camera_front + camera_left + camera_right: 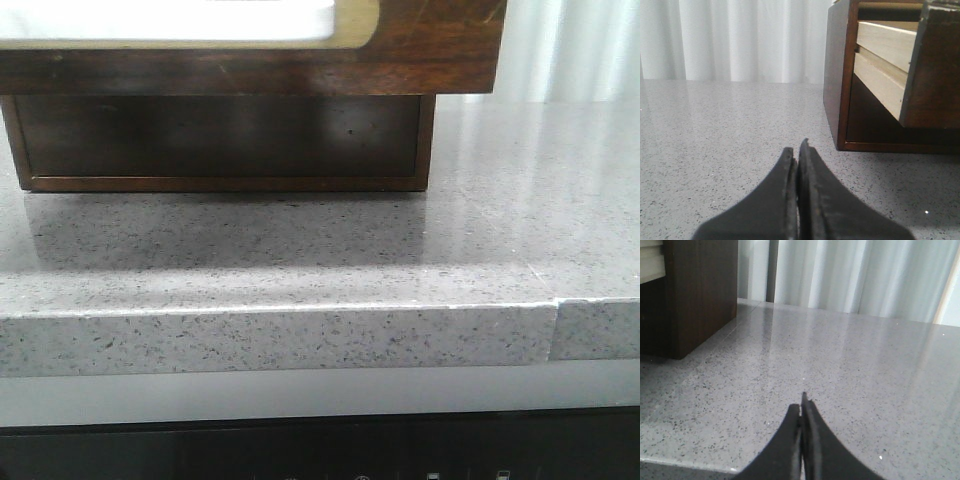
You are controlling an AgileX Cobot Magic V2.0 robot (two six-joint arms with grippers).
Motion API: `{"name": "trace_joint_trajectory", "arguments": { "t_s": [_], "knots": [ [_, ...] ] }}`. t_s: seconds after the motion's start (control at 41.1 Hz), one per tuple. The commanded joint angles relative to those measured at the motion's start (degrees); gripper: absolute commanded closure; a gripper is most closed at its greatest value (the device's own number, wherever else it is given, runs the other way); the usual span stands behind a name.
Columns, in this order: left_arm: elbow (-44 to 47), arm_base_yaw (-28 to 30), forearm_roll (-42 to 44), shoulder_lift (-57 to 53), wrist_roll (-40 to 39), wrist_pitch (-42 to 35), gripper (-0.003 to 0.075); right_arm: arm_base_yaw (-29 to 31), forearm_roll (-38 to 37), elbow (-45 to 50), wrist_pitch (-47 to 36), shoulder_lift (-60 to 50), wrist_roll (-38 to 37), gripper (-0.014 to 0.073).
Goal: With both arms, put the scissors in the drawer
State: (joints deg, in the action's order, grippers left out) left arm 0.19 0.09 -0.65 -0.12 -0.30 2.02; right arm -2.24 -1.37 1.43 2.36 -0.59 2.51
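The drawer (250, 55) is pulled out toward me at the top of the front view; its dark brown front carries a white rounded rectangle rimmed in tan. In the left wrist view the drawer (920, 65) juts out of the brown cabinet (837, 75), pale side boards showing. My left gripper (797, 150) is shut and empty, low over the counter, apart from the cabinet. My right gripper (801, 402) is shut and empty over the counter on the cabinet's (700, 295) other side. The scissors are out of view. Neither gripper shows in the front view.
The grey speckled stone counter (320, 250) has a front edge with a seam (555, 330) at the right. The cabinet's lower opening (220, 140) sits under the open drawer. White curtains (855, 275) hang behind the counter.
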Motion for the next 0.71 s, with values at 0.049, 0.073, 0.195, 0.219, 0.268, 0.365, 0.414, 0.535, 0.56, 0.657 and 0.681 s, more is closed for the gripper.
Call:
{"name": "trace_joint_trajectory", "arguments": {
  "t_s": [0.049, 0.073, 0.195, 0.219, 0.268, 0.365, 0.414, 0.535, 0.56, 0.657, 0.681],
  "knots": [
    [1.5, 0.0, 0.1, -1.2, -0.5, -5.1, 0.0741, 0.3, 0.2, 0.1, -6.0, -1.0, -1.1, 0.0711],
    [1.5, 0.0, 0.1, -1.2, -0.5, -5.1, 0.0741, 0.3, 0.2, 0.1, -5.9, -1.0, -1.2, 0.0711],
    [1.5, 0.0, 0.1, -1.2, -0.5, -5.1, 0.0741, 0.6, 0.7, 0.1, -6.0, -1.0, -3.6, 0.0711],
    [1.5, 0.0, 0.1, -1.2, -0.5, -5.1, 0.0741, 0.6, 0.7, 0.1, -6.0, -1.0, -4.1, 0.0711],
    [1.5, 0.0, 0.1, -1.2, -0.5, -5.1, 0.0741, 0.7, 0.7, 0.1, -5.9, -1.0, -4.2, 0.0711],
    [1.5, 0.0, 0.1, -1.2, -0.5, -5.1, 0.0741, 0.7, 0.7, 0.1, -5.7, -1.0, -4.2, 0.0711],
    [1.5, 0.0, 0.1, -1.2, -0.5, -5.1, 0.0741, 0.7, 0.7, 0.1, -5.4, -1.0, -4.2, 0.0711],
    [1.5, 0.0, 0.1, -1.2, -0.5, -5.1, 0.0741, 0.7, 0.7, 0.1, -4.9, -1.0, -4.2, 0.0711],
    [1.5, 0.0, 0.1, -1.2, -0.5, -5.1, 0.0741, 0.7, 0.7, 0.1, -4.9, -1.0, -4.2, 0.0711],
    [1.5, 0.0, 0.1, -1.2, -0.5, -5.1, 0.0741, 0.7, 0.7, 0.1, -4.9, -1.0, -4.2, 0.0711],
    [1.5, 0.0, 0.1, -1.2, -0.5, -5.1, 0.0741, 0.7, 0.7, 0.1, -4.9, -1.0, -4.2, 0.0711]
  ]
}}
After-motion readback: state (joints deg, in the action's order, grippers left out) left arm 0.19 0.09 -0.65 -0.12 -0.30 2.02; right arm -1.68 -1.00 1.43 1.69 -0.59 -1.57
